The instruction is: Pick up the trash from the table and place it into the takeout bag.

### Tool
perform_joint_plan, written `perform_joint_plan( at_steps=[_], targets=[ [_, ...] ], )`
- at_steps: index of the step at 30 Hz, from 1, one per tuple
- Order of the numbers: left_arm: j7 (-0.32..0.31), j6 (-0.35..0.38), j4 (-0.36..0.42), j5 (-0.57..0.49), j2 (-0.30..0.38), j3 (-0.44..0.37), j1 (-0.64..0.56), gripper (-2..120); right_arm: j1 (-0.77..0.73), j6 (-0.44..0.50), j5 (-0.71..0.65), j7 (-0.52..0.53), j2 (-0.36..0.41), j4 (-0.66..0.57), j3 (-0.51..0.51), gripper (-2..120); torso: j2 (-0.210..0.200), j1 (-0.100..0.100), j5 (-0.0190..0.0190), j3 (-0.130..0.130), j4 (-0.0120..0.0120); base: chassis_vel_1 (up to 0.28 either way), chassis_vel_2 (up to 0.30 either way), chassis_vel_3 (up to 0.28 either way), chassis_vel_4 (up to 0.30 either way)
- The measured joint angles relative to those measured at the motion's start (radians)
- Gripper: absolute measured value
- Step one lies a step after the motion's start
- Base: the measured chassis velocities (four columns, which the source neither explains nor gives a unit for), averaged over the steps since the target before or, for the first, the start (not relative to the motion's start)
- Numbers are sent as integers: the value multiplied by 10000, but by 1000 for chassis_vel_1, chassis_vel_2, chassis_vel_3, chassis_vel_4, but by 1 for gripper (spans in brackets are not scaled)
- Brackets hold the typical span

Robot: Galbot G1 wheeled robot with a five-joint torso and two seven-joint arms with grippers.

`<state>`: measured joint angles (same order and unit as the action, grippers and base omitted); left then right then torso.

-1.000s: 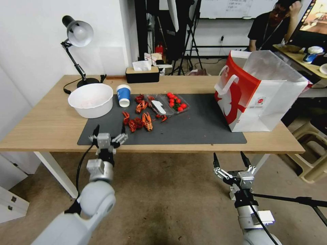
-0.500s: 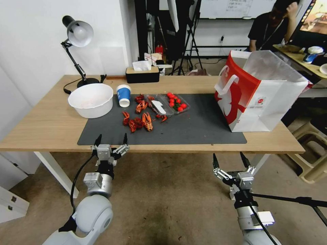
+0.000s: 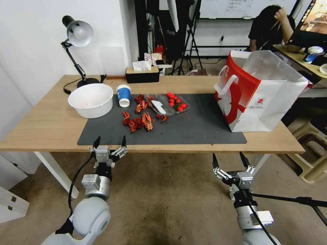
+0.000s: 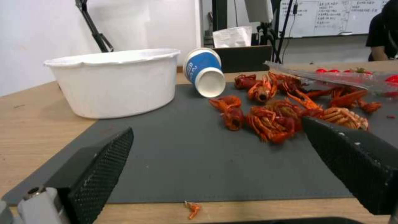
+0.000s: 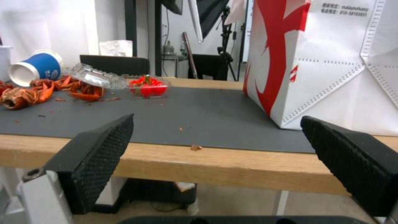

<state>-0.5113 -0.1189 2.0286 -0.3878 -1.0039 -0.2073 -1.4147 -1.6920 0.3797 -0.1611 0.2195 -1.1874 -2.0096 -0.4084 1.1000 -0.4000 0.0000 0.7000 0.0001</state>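
The table (image 3: 44, 126) has a light wood-grain top with a matt finish; the mat (image 3: 201, 126) on it is dark grey, smooth and matt. The takeout bag (image 3: 269, 102) is stiff paper-like sheet with rows of stitch-like dimples along its seams. The bowl (image 3: 90, 100) is white plastic with a low sheen. The paper cup (image 3: 123, 95) is blue and white. The clear tray (image 3: 167, 103) is glossy transparent plastic. The crayfish shells (image 3: 138, 121) are glossy red. The left gripper (image 3: 109, 142) and right gripper (image 3: 227, 159) carry black fingers (image 4: 99, 165) with a knurled, textured pad face on silver metal mounts.
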Motion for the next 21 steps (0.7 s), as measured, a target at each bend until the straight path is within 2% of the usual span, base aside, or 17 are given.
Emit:
perform_joint_plan(
  at_steps=[6,9,10,13,14,16,18,21],
  targets=[
    [44,-36,-388,-307,86,336,747,100,10,3,32,-6,-7,9,36,100,0,0,1,0,0,0,0,0,0],
    [44,59,-844,-729,98,712,1812,100,-16,26,164,-10,-14,8,127,100,0,-1,-1,1,-1,0,0,0,0],
    [44,59,-844,-729,98,712,1812,100,-16,26,164,-10,-14,8,127,100,0,-1,-1,1,-1,0,0,0,0],
    [163,180,-1465,-1297,154,1110,2997,100,-87,36,245,-12,-54,-46,162,100,0,-1,-1,1,-2,0,0,0,0],
    [163,180,-1465,-1297,154,1110,2997,100,-87,36,245,-12,-54,-46,162,100,0,-1,-1,1,-2,0,0,0,0],
    [205,208,-2144,-1636,263,1578,3964,100,-96,38,250,-19,-44,-46,159,100,0,0,0,1,-1,0,0,0,0],
    [206,221,-2377,-1722,291,1764,4299,100,-94,40,250,-20,-31,-27,157,100,0,0,-1,1,-2,0,0,0,0],
    [122,379,-3178,-2010,305,2440,5404,100,-56,44,250,-21,-12,32,145,100,-2,-1,-1,2,-1,0,0,0,0]
  ],
)
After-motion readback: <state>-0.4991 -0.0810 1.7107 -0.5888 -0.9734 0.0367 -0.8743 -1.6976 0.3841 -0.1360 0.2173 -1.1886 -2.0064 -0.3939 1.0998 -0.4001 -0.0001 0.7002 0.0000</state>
